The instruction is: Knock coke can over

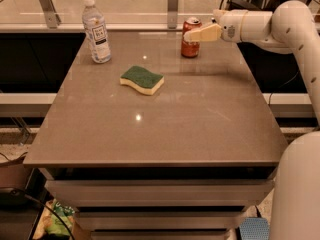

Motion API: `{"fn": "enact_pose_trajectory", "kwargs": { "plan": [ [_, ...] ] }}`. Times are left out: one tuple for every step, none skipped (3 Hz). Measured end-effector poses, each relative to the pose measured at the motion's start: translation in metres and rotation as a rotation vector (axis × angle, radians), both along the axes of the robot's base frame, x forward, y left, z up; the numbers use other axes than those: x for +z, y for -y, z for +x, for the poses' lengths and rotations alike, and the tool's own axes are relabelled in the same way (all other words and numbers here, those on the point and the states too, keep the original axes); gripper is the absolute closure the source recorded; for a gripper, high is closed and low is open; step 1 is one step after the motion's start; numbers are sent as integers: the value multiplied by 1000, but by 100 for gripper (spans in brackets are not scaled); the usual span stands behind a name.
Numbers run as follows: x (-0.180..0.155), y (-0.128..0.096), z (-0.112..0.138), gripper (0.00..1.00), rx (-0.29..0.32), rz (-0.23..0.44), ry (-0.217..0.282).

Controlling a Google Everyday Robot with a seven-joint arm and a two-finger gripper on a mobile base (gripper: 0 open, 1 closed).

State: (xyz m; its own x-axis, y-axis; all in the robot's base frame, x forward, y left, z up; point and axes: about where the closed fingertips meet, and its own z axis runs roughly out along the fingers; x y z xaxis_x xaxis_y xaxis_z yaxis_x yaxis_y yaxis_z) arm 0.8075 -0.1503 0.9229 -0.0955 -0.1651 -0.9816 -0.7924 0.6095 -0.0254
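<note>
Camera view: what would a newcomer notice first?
A white robot arm reaches in from the right, its end effector at the upper side of the red coke can standing at the far edge of the table. A green-topped sponge lies mid-table, a water bottle stands far left.

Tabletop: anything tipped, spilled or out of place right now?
Nothing stands out. The coke can stands upright at the far right of the table, with the gripper level with its upper half, reaching in from the right. The water bottle is upright at the far left, the sponge lies flat, and no spill shows.
</note>
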Motion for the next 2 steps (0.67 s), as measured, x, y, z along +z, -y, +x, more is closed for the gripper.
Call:
{"fn": "enact_pose_trajectory", "kwargs": {
  "plan": [
    [-7, -9, 11, 0, 11, 17, -8],
    [-14, -14, 21, 0, 16, 34, -15]
  ]
}}
